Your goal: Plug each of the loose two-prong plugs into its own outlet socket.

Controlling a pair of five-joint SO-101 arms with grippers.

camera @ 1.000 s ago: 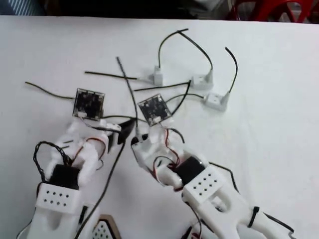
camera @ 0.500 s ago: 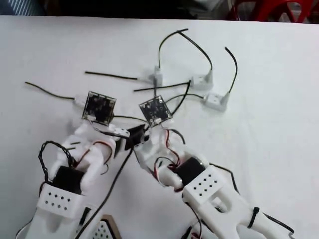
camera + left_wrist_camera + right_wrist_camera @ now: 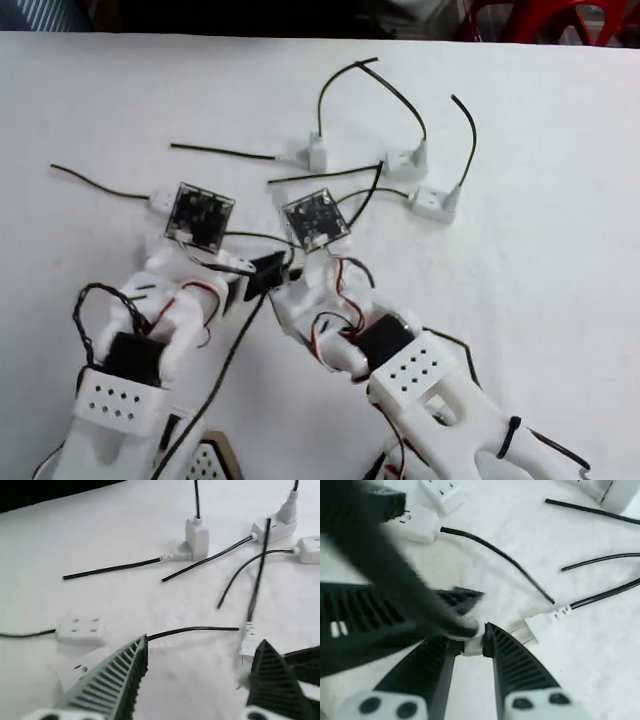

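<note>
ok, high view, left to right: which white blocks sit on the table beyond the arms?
Flat socket → upright block → farther block of the right-hand pair → nearer block.

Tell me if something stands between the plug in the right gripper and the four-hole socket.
Yes. Another loose plug lies in front of the socket, and the open left gripper sits between it and the held plug.
</note>
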